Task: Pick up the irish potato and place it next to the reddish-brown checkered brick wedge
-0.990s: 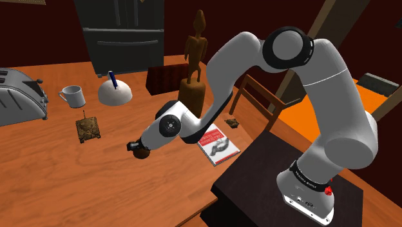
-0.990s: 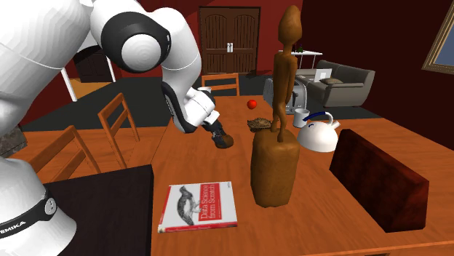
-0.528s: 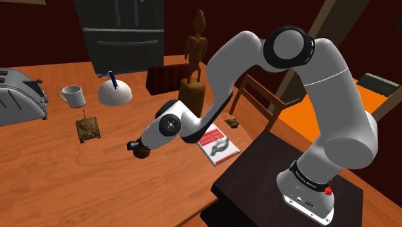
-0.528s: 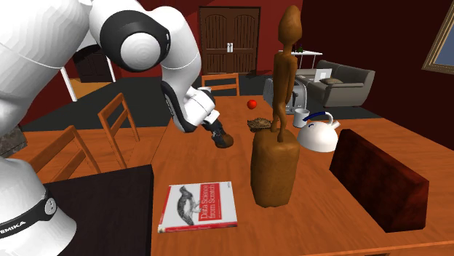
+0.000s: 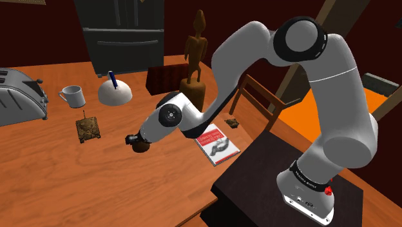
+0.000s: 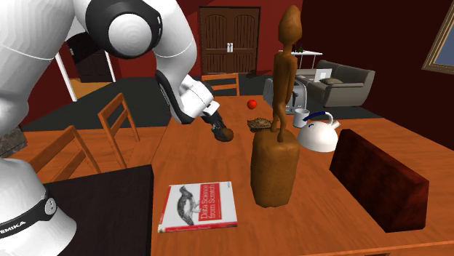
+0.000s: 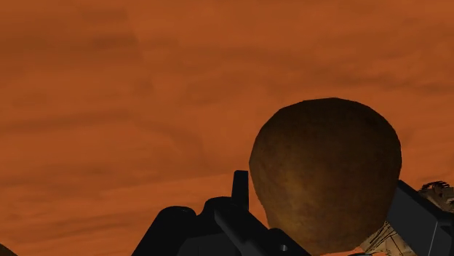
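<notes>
Pincer (image 5: 136, 141) clasps brown potato (image 7: 325, 171) over wooden table (image 5: 64, 174); book (image 6: 198, 206) cover reads "Data Science from Scratch".

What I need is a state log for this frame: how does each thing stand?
Fingers: shut on the potato.
Potato: clasped between them.
Wedge: at rest, apart from the potato.
Statue: upright.
Book: closed, lying flat.
Mug: upright.
Doors: closed.
</notes>
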